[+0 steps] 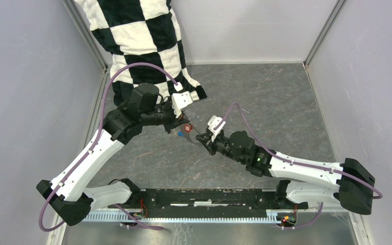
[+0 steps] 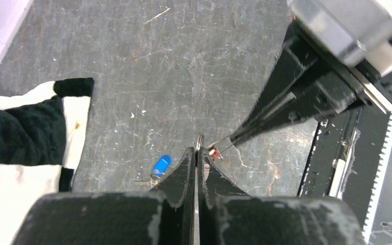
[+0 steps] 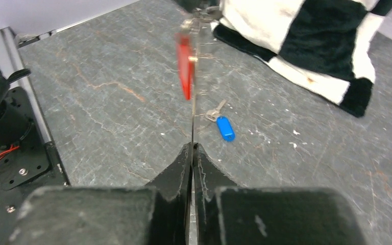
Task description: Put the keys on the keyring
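Note:
The keyring [image 3: 193, 102] shows edge-on as a thin grey wire held above the table between both grippers. My right gripper [image 3: 192, 145] is shut on its near end. At its far end my left gripper [image 2: 198, 150] is shut on the ring's rim [image 2: 199, 138]. The red key [image 3: 185, 66], blurred, hangs against the ring just below the left gripper, and its tip [image 2: 213, 152] shows beside the left fingers. The blue key [image 3: 225, 127] lies flat on the table, free of both grippers; it also shows as the blue key [image 1: 180, 133] from above.
A black-and-white checkered cloth [image 1: 132, 35] lies at the back left, its corner [image 3: 306, 41] close behind the grippers. The black mounting rail [image 1: 209, 196] runs along the near edge. Grey walls stand on three sides.

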Available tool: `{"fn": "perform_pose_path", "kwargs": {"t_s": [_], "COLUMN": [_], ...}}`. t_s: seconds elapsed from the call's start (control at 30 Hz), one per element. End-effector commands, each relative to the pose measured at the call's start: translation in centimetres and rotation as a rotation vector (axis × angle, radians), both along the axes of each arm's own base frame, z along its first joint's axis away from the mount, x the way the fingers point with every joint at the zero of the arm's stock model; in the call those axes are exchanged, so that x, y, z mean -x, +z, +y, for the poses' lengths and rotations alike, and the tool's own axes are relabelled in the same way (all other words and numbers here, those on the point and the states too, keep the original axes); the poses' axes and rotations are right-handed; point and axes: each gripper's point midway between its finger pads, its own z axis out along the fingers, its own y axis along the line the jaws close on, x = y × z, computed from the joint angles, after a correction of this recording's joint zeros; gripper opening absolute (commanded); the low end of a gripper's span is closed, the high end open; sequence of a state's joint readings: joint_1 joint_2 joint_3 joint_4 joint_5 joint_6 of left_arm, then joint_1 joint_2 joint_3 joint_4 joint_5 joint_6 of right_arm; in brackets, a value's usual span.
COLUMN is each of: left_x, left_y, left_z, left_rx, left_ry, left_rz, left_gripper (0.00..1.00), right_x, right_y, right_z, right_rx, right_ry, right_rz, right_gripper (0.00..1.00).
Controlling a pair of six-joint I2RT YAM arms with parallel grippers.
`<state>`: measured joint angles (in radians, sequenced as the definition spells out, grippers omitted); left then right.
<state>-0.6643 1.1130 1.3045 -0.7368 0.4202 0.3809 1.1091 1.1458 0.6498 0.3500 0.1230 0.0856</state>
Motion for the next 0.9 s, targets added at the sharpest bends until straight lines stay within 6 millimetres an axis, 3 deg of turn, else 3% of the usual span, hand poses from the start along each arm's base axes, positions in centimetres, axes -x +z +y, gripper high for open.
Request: {"fn": "perform_pose_path", "kwargs": {"t_s": [0.0, 0.1, 0.27, 0.47, 0.6, 0.7, 0.87], "left_x": [0.7, 1.0, 1.7, 2.5, 2.1, 1.8, 4.3], "left_y": [2.0, 1.3, 1.2, 2.3, 2.4, 1.8, -0.5], "left_z": [-0.2, -0.1, -0.3, -0.4, 0.4, 1.0, 1.0], "left_rx": [0.062, 0.062, 0.081, 0.107, 0.074, 0.039, 0.052], "left_ry": [0.005, 0.016, 0.002, -0.042, -0.036, -0.036, -0.158], "left_rz": [0.004, 0.032, 0.071, 0.043, -0.027, -0.073, -0.079], "left_gripper": [0.02, 0.03, 0.12, 0.49, 0.64, 0.72, 0.92], "right_x": [-0.3, 0.2, 1.3, 1.4, 1.6, 2.0, 2.0], "right_y": [3.4, 4.1, 4.5, 4.5, 5.2, 5.7, 6.5], "right_z": [-1.7, -2.5, -2.7, -2.9, -3.3, -3.2, -3.1], "right_rx": [-0.079, -0.083, -0.054, 0.003, 0.003, 0.001, 0.055], "right_ry": [-0.04, -0.031, 0.04, 0.06, 0.072, 0.102, 0.119], "right_rz": [-0.113, -0.129, -0.179, -0.199, -0.213, -0.219, -0.214], "right_gripper": [0.01, 0.0, 0.0, 0.0, 0.0, 0.0, 0.0]}}
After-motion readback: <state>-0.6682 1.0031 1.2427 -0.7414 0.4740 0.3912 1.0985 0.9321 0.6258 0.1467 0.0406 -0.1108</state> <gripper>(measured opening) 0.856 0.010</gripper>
